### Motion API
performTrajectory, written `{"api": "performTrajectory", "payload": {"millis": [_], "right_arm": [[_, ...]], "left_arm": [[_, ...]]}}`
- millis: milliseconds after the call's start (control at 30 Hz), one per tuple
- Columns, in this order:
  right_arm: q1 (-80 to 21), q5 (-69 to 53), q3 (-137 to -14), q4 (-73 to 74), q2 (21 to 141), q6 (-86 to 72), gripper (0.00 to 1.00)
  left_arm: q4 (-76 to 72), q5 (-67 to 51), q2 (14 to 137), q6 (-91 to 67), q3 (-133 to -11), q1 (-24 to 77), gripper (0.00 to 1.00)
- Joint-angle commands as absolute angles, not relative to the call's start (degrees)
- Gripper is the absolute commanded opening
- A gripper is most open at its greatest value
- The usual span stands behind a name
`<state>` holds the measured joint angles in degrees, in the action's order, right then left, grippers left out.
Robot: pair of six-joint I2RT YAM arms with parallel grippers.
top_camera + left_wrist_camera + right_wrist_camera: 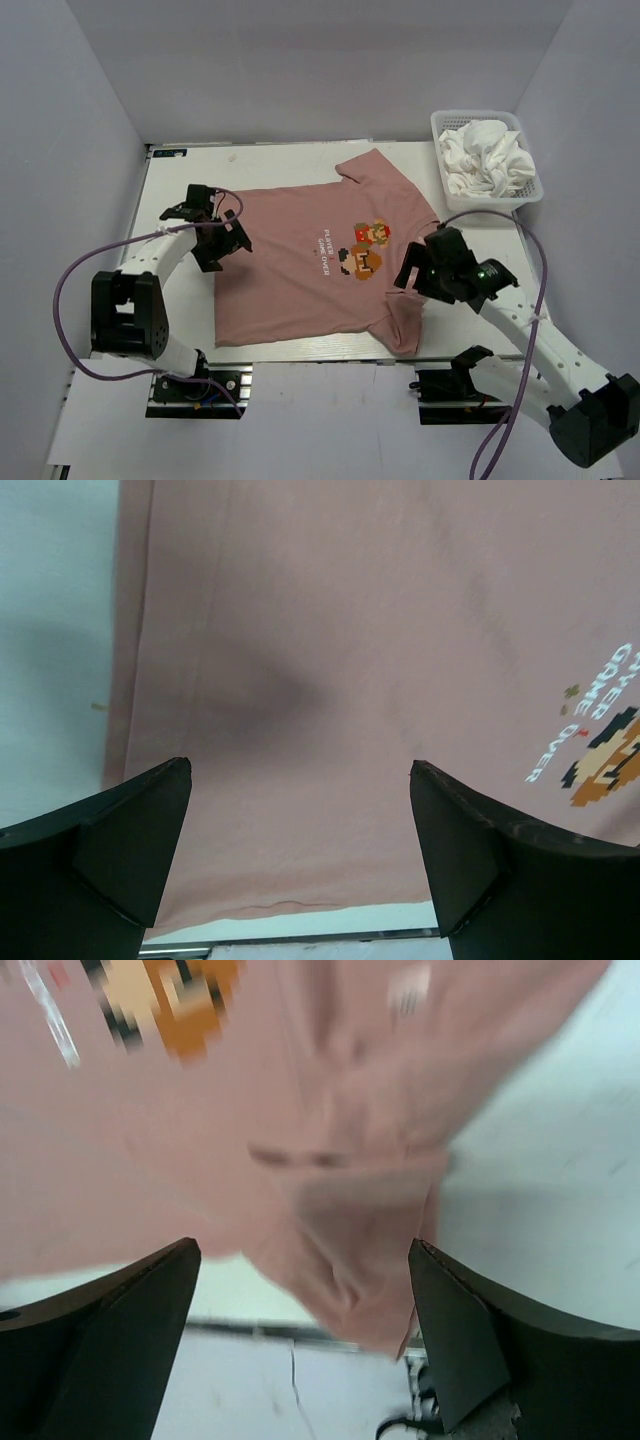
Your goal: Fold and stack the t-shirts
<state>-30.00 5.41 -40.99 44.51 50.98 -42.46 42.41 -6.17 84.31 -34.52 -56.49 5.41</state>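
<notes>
The dusty pink t-shirt [310, 275] lies spread flat on the white table, with its pixel-art graphic [365, 248] and white text facing up. My left gripper [228, 248] is open and empty over the shirt's left edge. In the left wrist view the gripper [300, 820] hangs above smooth pink cloth [330, 660], with the graphic [605, 760] at the right. My right gripper [412, 275] is open and empty beside the near sleeve. In the right wrist view the gripper [305, 1300] hovers over that rumpled sleeve [350, 1230], which is blurred. Several white t-shirts [487, 155] lie crumpled in a basket.
The white mesh basket [476, 114] stands at the back right of the table [180, 170]. Grey walls close in the back and both sides. The shirt's near sleeve reaches close to the table's front edge [300, 352]. Purple cables loop beside both arms.
</notes>
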Motion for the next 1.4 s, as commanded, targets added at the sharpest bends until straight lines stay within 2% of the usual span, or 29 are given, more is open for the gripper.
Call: {"api": "performTrajectory", "payload": {"millis": [0,167,300,467,633,767,967,1067,1167,1233,1267,1300,1367], "right_arm": [[-30.0,19.2,-47.4,46.1,54.5,-37.2,0.90],[-29.9,14.1,-49.7,33.6,64.8,-29.2,0.90],[-29.6,10.6,-54.1,29.4,76.9,-24.9,0.90],[-28.7,13.1,-62.0,25.4,90.7,-23.4,0.90],[-24.6,6.6,-71.4,25.8,106.8,-23.3,0.90],[-23.0,4.8,-79.7,25.9,114.0,-22.7,0.90],[-20.0,2.5,-92.0,25.1,123.1,-19.0,0.90],[-19.1,-1.5,-100.4,28.1,125.2,-14.3,0.90],[-19.6,-3.5,-101.9,28.0,120.5,-10.5,0.90],[-19.8,-5.7,-96.8,26.6,115.1,-9.8,0.90],[-19.8,-7.8,-94.7,22.5,108.2,-10.2,0.90],[-19.7,-9.5,-85.3,21.0,105.8,-10.8,0.90],[-19.2,-9.8,-77.5,19.2,101.6,-12.9,0.90]], "left_arm": [[39.7,-5.6,87.1,-34.8,-62.6,5.7,1.00],[36.7,-5.6,95.7,-34.8,-68.3,6.9,1.00],[35.9,-3.0,105.4,-33.6,-73.4,7.4,1.00],[38.7,2.5,114.9,-33.6,-79.1,5.4,1.00],[42.1,5.4,121.6,-33.6,-86.4,5.4,1.00],[46.0,11.3,126.7,-33.0,-92.9,4.0,1.00],[50.4,8.2,133.2,-33.6,-105.1,0.0,1.00],[51.3,7.6,132.5,-33.6,-108.4,-0.6,1.00],[52.9,9.0,128.9,-33.6,-110.0,-1.2,1.00],[51.8,9.6,125.2,-33.6,-105.9,-1.2,1.00],[50.9,9.6,120.9,-33.6,-104.0,-0.6,1.00],[49.9,8.0,118.6,-34.2,-101.8,-0.1,1.00],[47.3,6.6,114.2,-35.1,-94.2,0.4,1.00]]}}
